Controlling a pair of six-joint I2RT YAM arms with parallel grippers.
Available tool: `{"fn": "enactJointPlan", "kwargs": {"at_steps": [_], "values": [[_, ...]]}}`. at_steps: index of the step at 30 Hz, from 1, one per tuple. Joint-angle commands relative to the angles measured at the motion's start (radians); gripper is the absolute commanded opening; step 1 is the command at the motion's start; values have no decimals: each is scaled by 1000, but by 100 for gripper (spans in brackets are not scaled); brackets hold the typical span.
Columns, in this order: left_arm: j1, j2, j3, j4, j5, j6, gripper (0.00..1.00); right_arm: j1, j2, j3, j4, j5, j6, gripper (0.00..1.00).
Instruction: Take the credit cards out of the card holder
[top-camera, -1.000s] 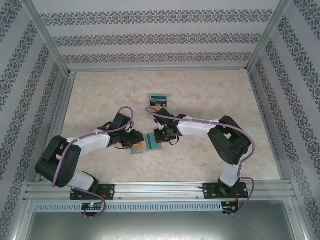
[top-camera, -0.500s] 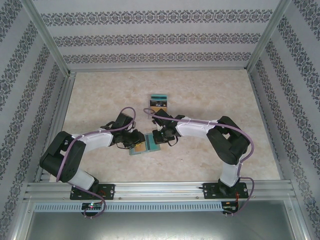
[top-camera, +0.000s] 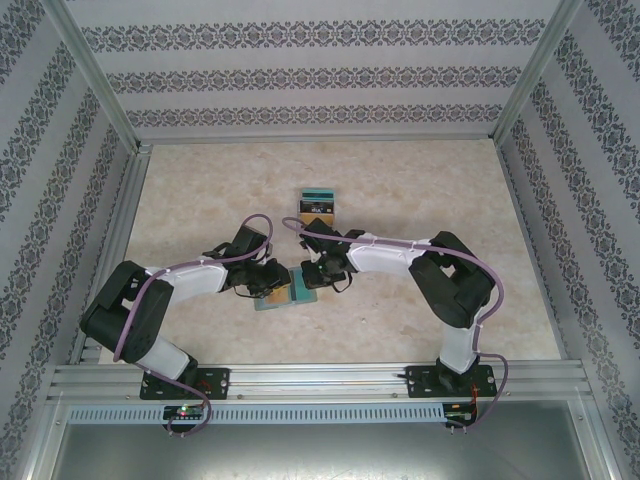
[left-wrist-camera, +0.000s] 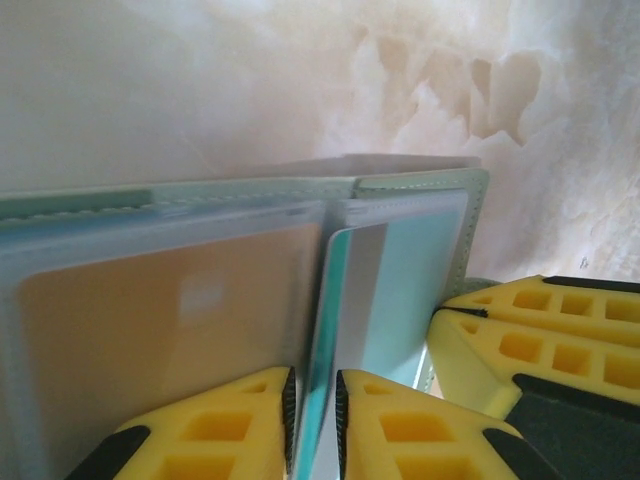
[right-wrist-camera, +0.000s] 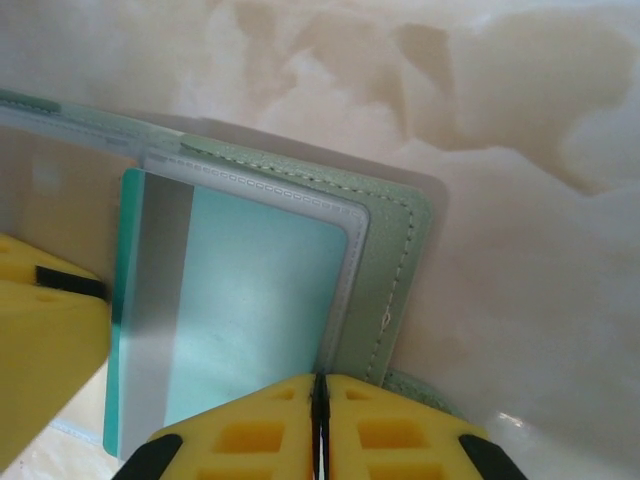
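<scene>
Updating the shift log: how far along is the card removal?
Done: three cards lie beyond the card holder. In hand: the right end effector clamps the holder's edge while the left end effector stands part open astride the teal card, which is partly out of its pocket. Left: that card and the orange card, fully pocketed.

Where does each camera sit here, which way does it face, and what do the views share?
Top external: above and behind the bases, looking down at the table; both arms whole, left gripper and right gripper meeting over the card holder.
Left wrist: low over the open holder, looking along its own yellow fingers, which stand apart astride the teal card.
Right wrist: close above the holder's corner, its fingers closed together at the edge.
Shared: both wrist views show the teal card and the other gripper's yellow finger.
</scene>
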Motion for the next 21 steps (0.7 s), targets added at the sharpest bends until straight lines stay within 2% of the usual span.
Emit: {"fn": "enactJointPlan", "kwargs": {"at_steps": [1,12,17,21], "values": [[-12,9,-2,15,19,-4,20,21,30,20,-6,-30,-9,13],[-12,10,1,-23,7,8,20,23,34,26,-10,-25,-9,14],[-12,4,17,-111,-40,44,20,22,37,26,-11,-26,-10,14],[-11,7,7,-79,-20,39,15,21,40,29,-13,-26,-10,14]]}}
